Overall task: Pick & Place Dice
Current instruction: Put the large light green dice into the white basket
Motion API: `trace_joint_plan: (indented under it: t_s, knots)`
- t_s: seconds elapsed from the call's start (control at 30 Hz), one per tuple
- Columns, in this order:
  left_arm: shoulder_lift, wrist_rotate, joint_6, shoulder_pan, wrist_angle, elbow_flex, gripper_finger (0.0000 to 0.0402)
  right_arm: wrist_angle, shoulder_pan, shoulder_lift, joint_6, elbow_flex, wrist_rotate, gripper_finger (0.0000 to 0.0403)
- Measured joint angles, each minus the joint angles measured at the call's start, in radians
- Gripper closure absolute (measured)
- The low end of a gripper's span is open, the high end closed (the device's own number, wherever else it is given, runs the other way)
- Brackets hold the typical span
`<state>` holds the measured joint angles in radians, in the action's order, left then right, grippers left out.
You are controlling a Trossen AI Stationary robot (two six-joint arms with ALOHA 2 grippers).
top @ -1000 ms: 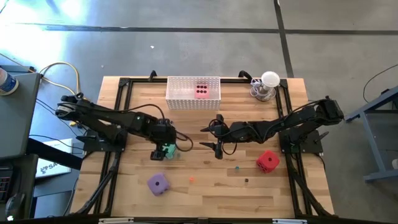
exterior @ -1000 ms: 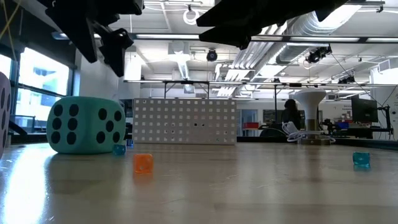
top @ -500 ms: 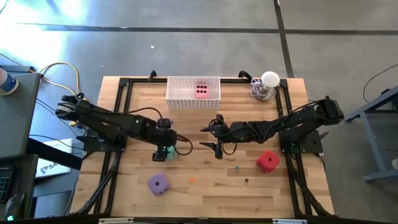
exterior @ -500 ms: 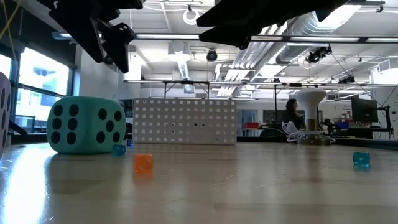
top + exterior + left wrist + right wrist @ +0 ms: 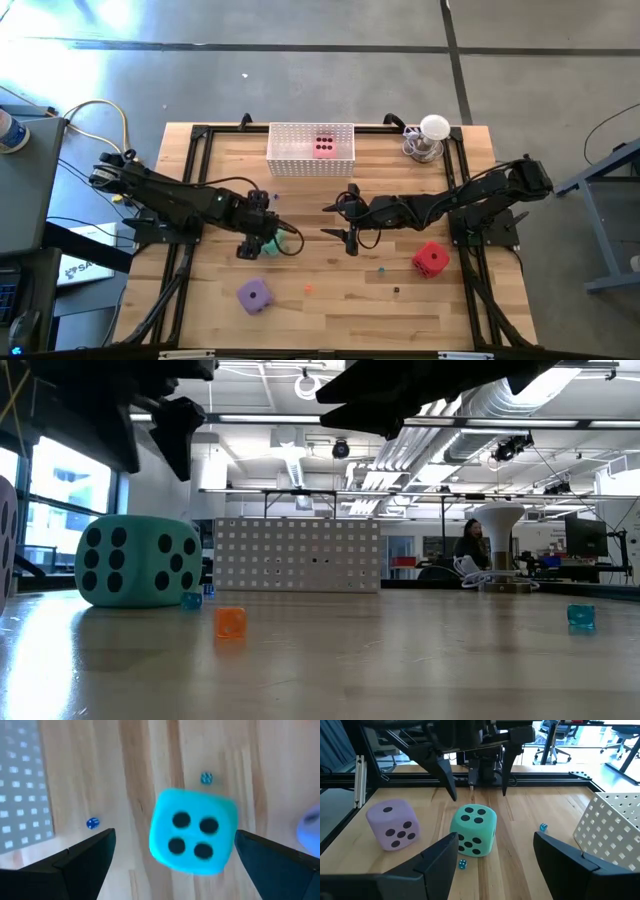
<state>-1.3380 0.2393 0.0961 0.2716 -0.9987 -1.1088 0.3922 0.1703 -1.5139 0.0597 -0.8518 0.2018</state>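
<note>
The green die (image 5: 192, 837) rests on the table left of centre, its four-pip face up. My left gripper (image 5: 260, 243) hangs open above it. Its fingers (image 5: 178, 435) stand to either side of the die and clear of it. The purple die (image 5: 253, 294) lies near the front left and the red die (image 5: 430, 259) at the right. The pink die (image 5: 324, 146) sits inside the white basket (image 5: 290, 160). My right gripper (image 5: 335, 222) waits open over the table's middle, facing the green die (image 5: 473, 830).
The white perforated basket stands at the middle of the far edge. A white stand-like object (image 5: 428, 137) is at the far right corner. Tiny coloured dice (image 5: 230, 622) are scattered on the wood. Black frame rails (image 5: 190, 160) run along both sides of the table.
My left gripper has rolled and tipped over the green die, staying open above it. The die has not moved.
</note>
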Motion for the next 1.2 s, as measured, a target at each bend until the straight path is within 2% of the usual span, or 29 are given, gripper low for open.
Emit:
trace_joint_plan:
  t_s: [0.2,0.47,0.97,1.2]
  knots:
    - [0.000,-0.033,-0.013,-0.017,-0.016,0.000,0.0002,-0.001,0.000,0.000,0.000,0.000,0.000,0.0153]
    - [0.000,-0.054,0.059,-0.073,-0.015,0.033,0.0002,-0.001,0.000,0.000,0.000,0.000,0.000,0.0153]
    - [0.000,-0.059,0.061,-0.070,0.010,0.060,0.0002,-0.001,0.000,0.000,0.000,0.000,0.000,0.0153]
    - [0.000,-0.160,0.010,-0.070,0.041,0.060,0.0002,-0.001,0.000,0.000,0.000,0.000,0.000,0.0153]
